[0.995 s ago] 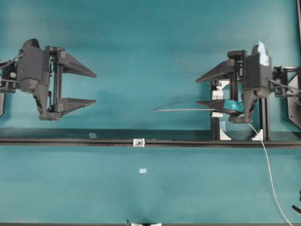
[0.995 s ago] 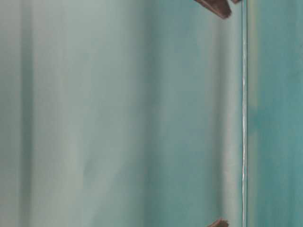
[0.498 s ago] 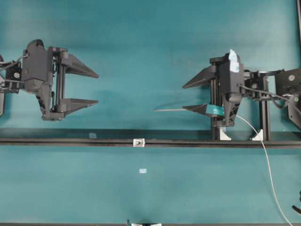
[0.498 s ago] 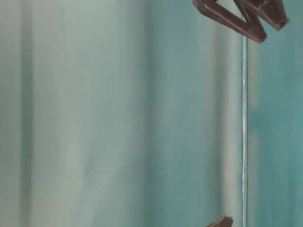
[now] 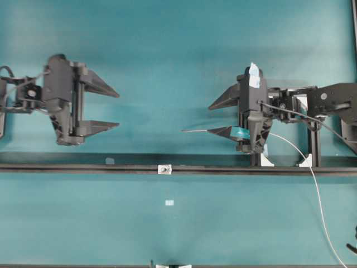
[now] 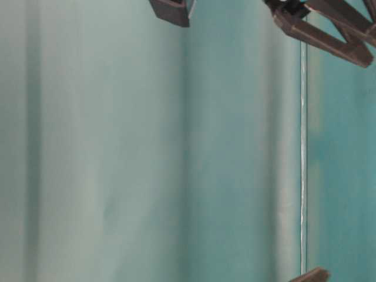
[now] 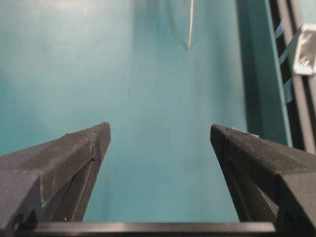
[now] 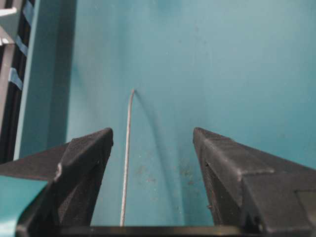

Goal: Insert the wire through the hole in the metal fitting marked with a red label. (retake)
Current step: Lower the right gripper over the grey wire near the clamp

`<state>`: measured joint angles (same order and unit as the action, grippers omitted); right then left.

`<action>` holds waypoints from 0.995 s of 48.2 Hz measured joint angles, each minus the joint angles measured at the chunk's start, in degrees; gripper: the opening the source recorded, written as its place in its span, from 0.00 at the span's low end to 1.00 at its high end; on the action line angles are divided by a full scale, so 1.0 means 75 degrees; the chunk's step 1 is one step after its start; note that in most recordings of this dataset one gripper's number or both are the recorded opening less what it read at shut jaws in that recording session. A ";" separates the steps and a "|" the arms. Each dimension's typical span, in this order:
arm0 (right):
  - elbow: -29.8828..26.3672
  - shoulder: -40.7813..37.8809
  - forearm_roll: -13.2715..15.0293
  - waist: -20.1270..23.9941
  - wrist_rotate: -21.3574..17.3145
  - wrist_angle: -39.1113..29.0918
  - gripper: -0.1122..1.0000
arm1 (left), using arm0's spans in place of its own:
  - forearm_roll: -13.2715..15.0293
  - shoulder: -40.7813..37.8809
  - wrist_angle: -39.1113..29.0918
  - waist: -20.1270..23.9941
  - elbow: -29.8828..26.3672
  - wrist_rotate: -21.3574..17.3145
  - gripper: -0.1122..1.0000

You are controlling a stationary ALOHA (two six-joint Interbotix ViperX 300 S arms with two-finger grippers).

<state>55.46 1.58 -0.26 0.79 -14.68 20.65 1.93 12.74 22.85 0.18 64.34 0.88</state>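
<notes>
The wire (image 5: 203, 130) lies on the teal table (image 5: 178, 50), its stiff tip pointing toward my left side, its long axis running parallel to the black rail (image 5: 83, 167) and just above it in the overhead view. From the tip the wire runs back under my right gripper (image 5: 215, 118), then trails off in a long loose curve to the table's lower right corner.

In my right wrist view the wire (image 8: 126, 168) passes lengthwise between my two fingertips (image 8: 86, 148), nearer the left-hand one and touching neither; my right jaws stand wide apart around it, holding nothing.

My left gripper (image 5: 114, 109) is well apart from the tip, jaws also spread and empty; in its wrist view the wire's end (image 7: 190, 29) points straight back at it.

The metal fitting (image 5: 164, 168) sits on the rail, between my two grippers and below the tip; its hole is too small to make out. My right gripper is clearly the nearer one to take the wire.
</notes>
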 measured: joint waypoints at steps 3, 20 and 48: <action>-0.0012 -0.0059 -0.0012 0.0000 -0.0035 0.0000 0.78 | 0.0000 -0.0223 0.0000 0.0000 -0.0094 -0.0012 0.71; -0.0270 -0.0633 -0.0012 -0.0012 -0.0293 0.0000 0.78 | 0.0012 -0.0680 0.0000 -0.0023 -0.0445 -0.0070 0.70; -0.0422 -0.1043 0.0000 -0.0164 -0.0422 0.0070 0.67 | 0.0012 -0.0680 0.0000 -0.0035 -0.0445 -0.0070 0.70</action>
<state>52.29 -6.24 -0.26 -0.44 -17.84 21.18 2.02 7.65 22.85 -0.09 61.00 0.35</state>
